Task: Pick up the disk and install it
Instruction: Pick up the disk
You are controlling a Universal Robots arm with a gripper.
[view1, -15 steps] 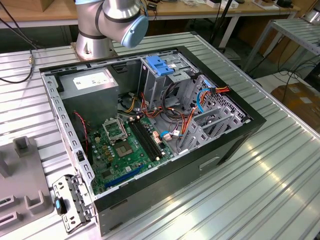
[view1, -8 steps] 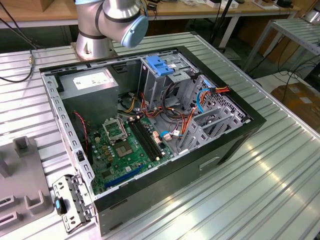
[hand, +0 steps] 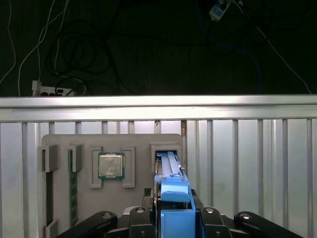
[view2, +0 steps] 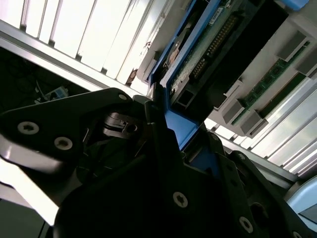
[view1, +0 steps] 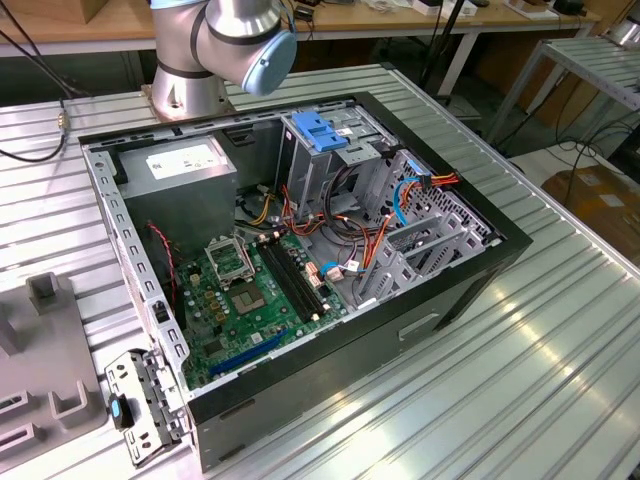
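Seemingly edge-on, blue-railed disk [hand: 171, 171] between gripper [hand: 173, 218] jaws.

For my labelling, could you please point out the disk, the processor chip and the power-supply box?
The disk [hand: 174, 193]: first wrist view, its blue rail.
The processor chip [hand: 111, 165]: first wrist view, its metal lid.
The power-supply box [view1: 190, 195]: exterior view, its grey side.

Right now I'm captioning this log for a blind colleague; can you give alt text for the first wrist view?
The gripper clasps the blue-railed disk edge-on, its far end in a slot of a grey tray on the ribbed metal table. The tray also holds a processor chip and a green memory stick.
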